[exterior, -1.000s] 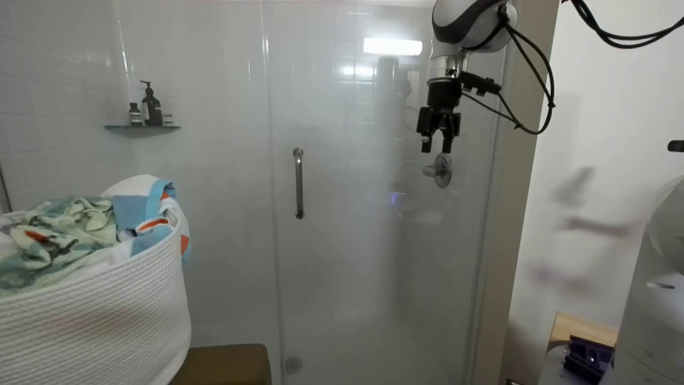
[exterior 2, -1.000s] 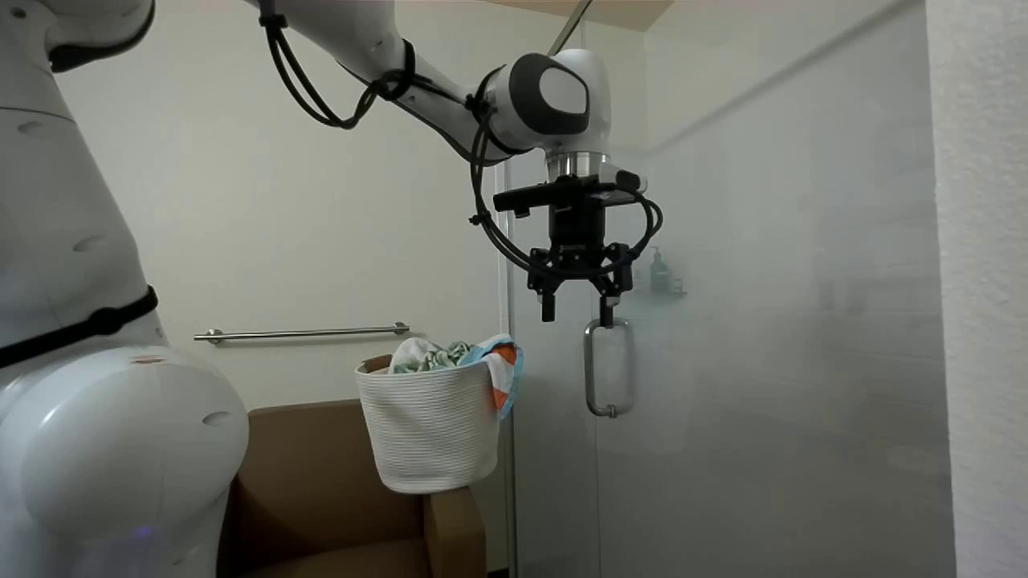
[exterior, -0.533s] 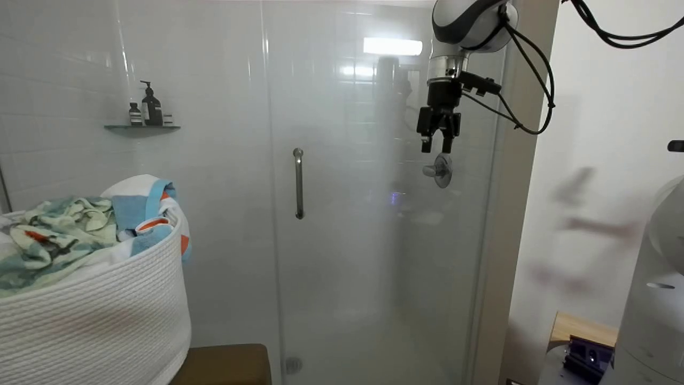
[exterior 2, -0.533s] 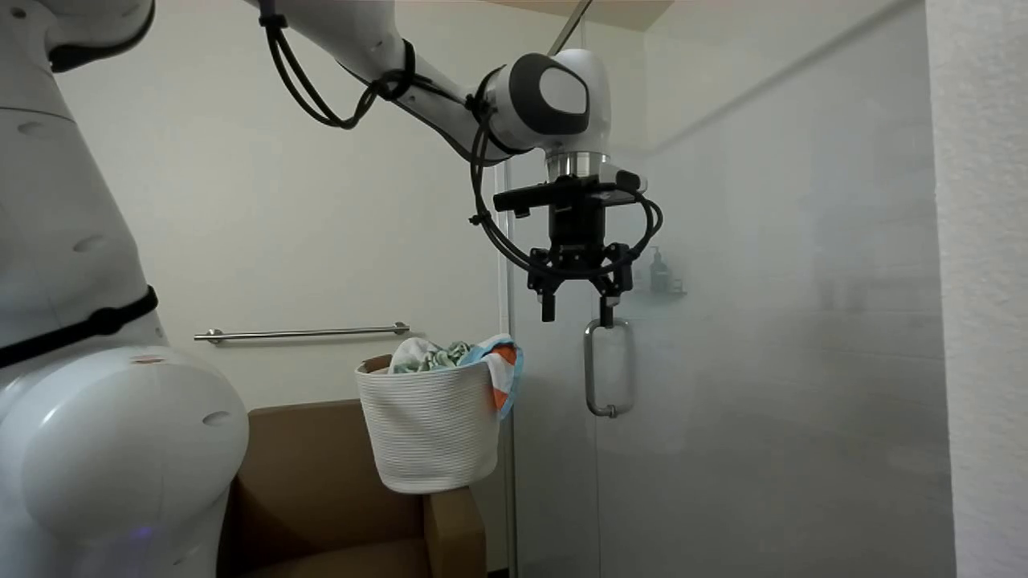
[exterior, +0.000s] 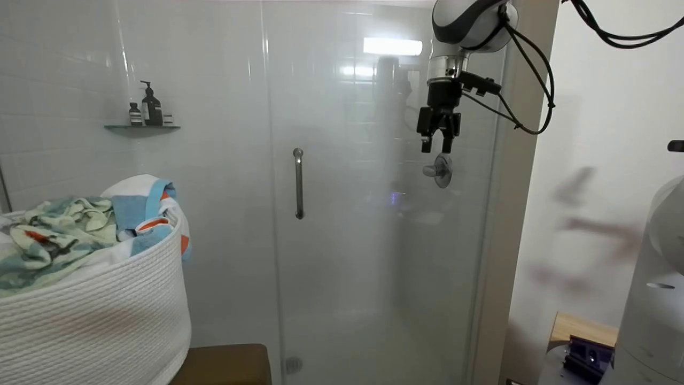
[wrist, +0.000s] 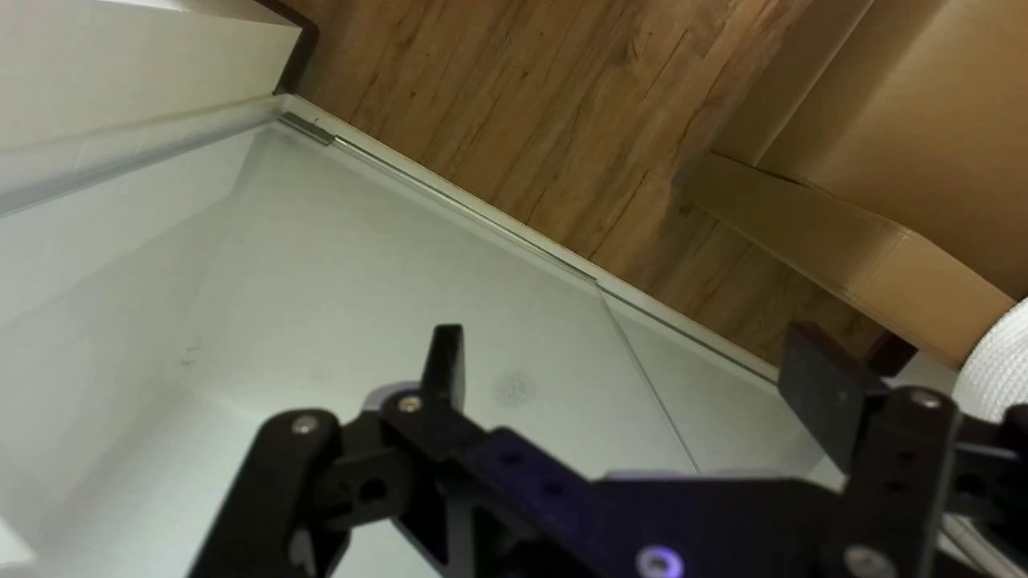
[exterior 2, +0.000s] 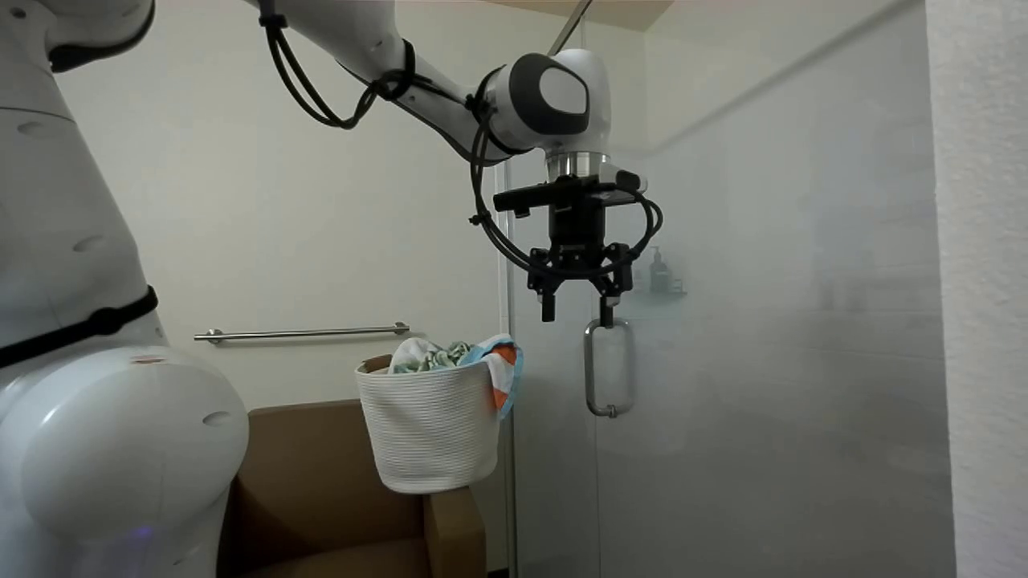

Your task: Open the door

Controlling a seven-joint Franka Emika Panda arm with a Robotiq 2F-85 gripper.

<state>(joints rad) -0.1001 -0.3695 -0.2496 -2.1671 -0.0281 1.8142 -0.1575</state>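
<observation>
So, basically zero progress yet: the tall, clear, frameless glass shower door [exterior: 347, 267] looks shut, in line with the fixed clear glass panel [exterior: 230, 256] to its left in an exterior view. The black two-finger gripper [exterior: 436, 148] hangs well right of the vertical silver metal bar handle [exterior: 298, 184] there, jaws spread, holding nothing. I'd say the reach, grab and pull are all left to do.

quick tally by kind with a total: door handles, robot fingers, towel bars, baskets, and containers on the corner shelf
Handle: 1
Fingers: 2
Towel bar: 1
Basket: 1
Containers: 3
Total: 8
</observation>
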